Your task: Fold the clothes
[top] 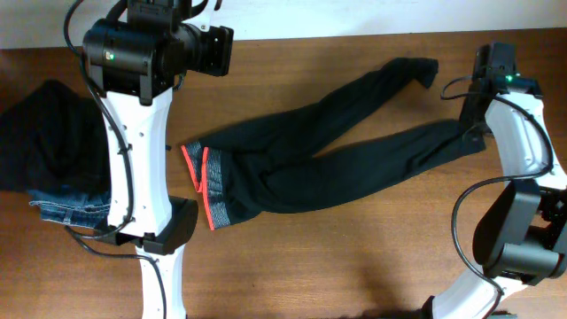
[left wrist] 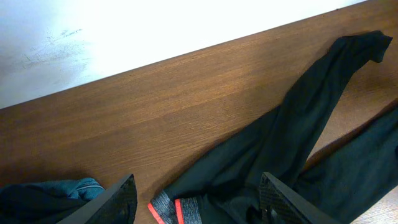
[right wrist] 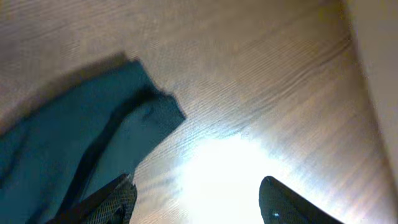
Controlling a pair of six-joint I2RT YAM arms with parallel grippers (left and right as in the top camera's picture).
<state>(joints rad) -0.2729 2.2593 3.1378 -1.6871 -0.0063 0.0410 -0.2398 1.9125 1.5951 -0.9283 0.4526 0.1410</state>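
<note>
Trousers spread out flat, no fold made yet.
We see the black trousers [top: 301, 168] lying mid-surface [top: 354, 266], the red waistband [top: 211, 190] toward our left arm and the two legs fanning apart to the right. Our left jaws are spread and empty, near the waistband end. Our right jaws, also spread and holding nothing, hover by the lower leg's cuff [right wrist: 143, 106]. We judge all folding is left: legs together, then halving.
</note>
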